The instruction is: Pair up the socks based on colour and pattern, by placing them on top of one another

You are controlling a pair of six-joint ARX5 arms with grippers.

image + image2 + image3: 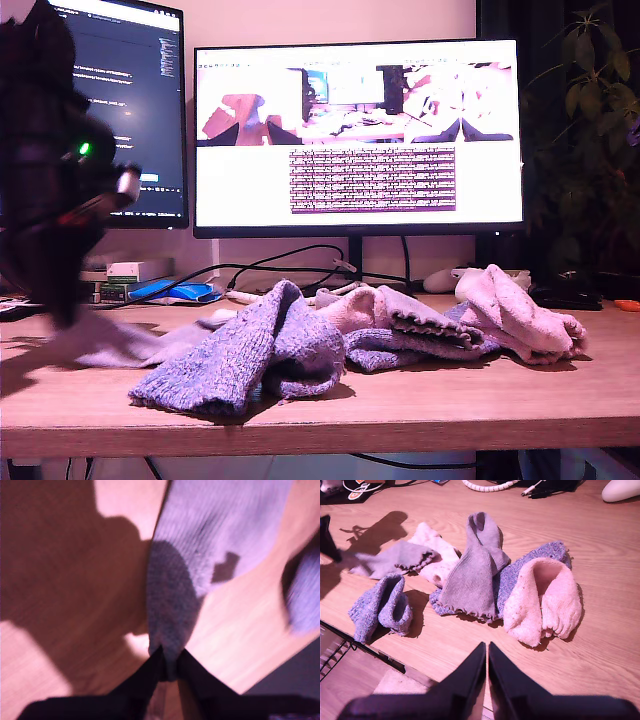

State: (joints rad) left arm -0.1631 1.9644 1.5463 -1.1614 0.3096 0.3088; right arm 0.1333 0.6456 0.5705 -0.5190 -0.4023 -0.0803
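Socks heaped mid-worktop [420,410], bare wood towards its front edge.
My first gripper [169,667] pinches a grey sock [200,550] at the exterior view's left; my second gripper [487,655] hangs clenched, empty, above the pile [485,585].

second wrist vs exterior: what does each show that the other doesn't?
Only the second wrist view: the layout from above, with a grey sock draped over a blue-purple sock, and my second tool, jaws together and holding nothing.

Only the exterior view: the lit monitor behind the table, the plant, and the blurred arm at that view's left.

Both: the wooden table, the fluffy pink sock, and a folded blue-purple sock apart from the pile.
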